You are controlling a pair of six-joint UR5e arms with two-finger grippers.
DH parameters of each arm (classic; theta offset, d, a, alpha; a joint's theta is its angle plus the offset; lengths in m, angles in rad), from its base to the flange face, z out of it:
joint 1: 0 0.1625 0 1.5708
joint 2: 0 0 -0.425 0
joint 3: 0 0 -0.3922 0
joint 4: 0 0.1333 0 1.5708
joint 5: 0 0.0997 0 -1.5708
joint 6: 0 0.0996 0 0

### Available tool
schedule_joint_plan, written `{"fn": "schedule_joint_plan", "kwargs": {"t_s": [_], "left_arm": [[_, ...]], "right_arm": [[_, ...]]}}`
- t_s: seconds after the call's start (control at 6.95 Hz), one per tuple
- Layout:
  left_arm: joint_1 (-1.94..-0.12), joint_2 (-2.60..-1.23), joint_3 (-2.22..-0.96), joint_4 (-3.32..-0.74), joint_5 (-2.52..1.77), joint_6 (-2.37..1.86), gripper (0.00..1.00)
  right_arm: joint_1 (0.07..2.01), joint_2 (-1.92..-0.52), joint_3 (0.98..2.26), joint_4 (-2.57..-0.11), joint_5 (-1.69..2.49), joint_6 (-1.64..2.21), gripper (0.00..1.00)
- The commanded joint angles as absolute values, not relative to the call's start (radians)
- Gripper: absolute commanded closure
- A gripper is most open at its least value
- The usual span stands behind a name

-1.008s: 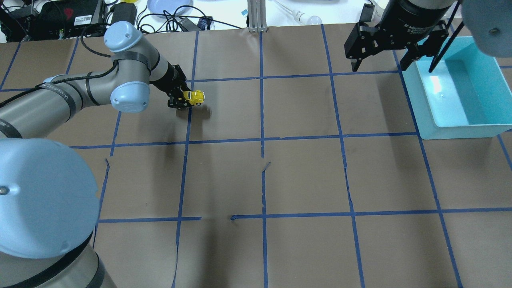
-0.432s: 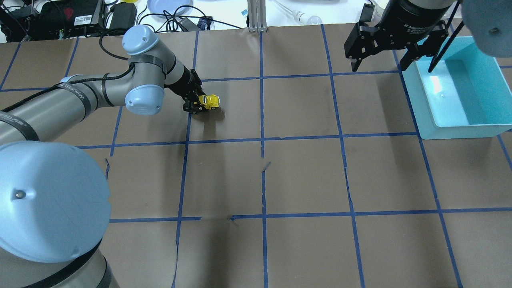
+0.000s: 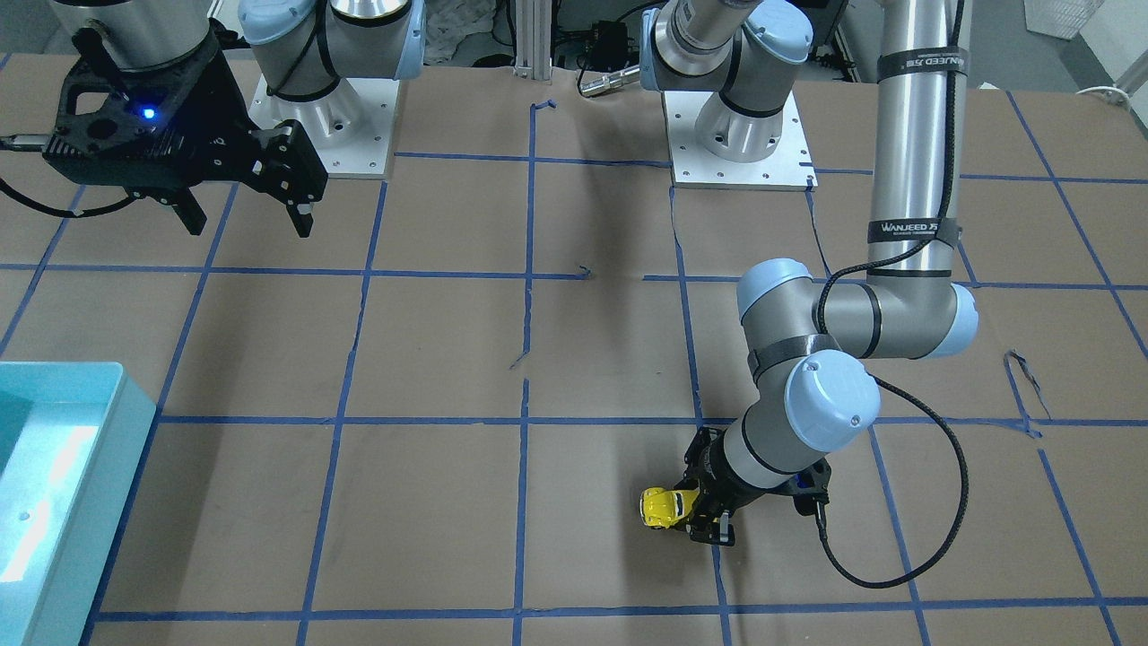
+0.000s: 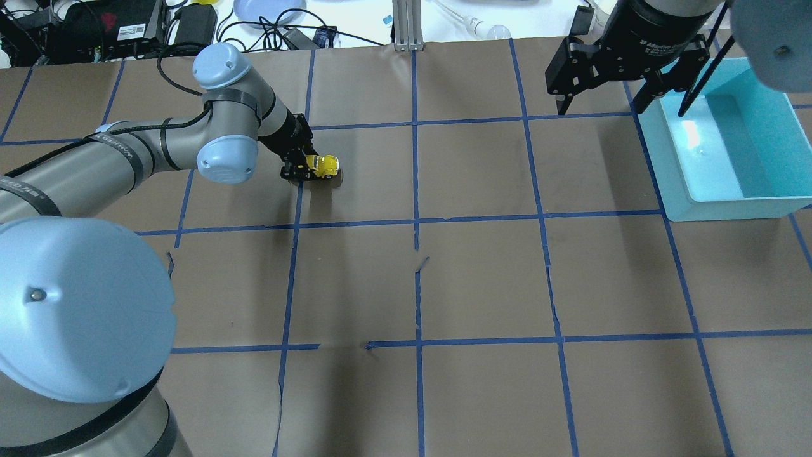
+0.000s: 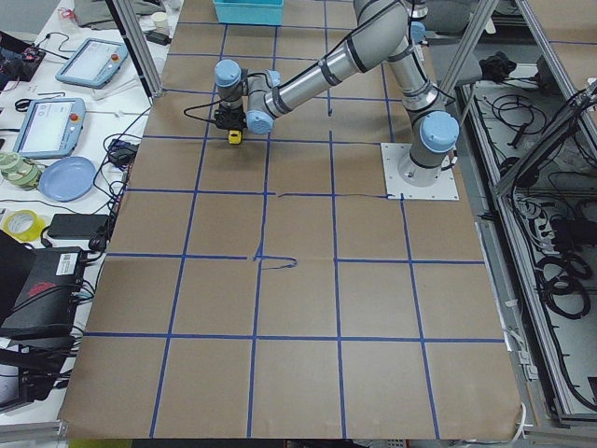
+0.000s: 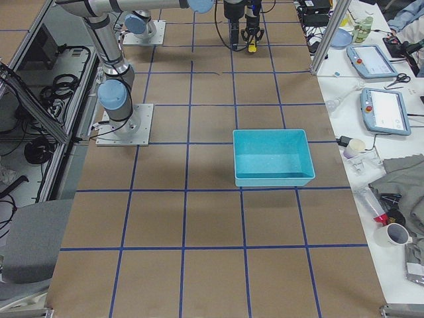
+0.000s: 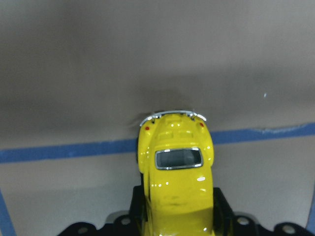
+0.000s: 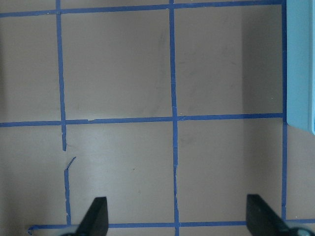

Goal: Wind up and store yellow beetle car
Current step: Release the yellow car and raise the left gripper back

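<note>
The yellow beetle car (image 4: 325,166) is held in my left gripper (image 4: 307,169), which is shut on its sides. It sits low over the brown paper beside a blue tape line. I cannot tell if its wheels touch. In the left wrist view the car (image 7: 177,182) sits between the jaws with its chrome bumper pointing away. It also shows in the front view (image 3: 662,507), with the left gripper (image 3: 702,513) behind it. My right gripper (image 4: 599,106) is open and empty, high beside the teal bin. It also shows in the front view (image 3: 249,222) and the right wrist view (image 8: 179,219).
A teal bin (image 4: 672,171) stands at the table's far right, also in the front view (image 3: 117,422) and the right view (image 6: 271,179). Blue tape lines grid the brown paper. Cables, a blue plate (image 4: 266,9) and gear lie beyond the far edge.
My left arm carried the car to the right, then drew it slightly back left and lower toward the paper. The right arm barely moved.
</note>
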State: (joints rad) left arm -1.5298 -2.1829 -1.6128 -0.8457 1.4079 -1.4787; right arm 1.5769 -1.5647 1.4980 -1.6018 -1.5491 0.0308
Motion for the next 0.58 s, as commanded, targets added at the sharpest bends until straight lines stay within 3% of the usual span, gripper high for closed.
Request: {"fn": "schedule_joint_plan", "kwargs": {"t_s": [0.0,0.43], "left_arm": [[-1.474,-2.184,-1.615,-0.845,1.439,-1.421,1.00],[-1.401,-2.184,-1.618,-0.844,1.473,-1.320,1.00]], "right_arm": [[1.577,-1.565,1.499,-1.601,-1.549,0.031,0.00],[1.577,-1.565,1.499,-1.601,-1.551,0.029,0.00]]}}
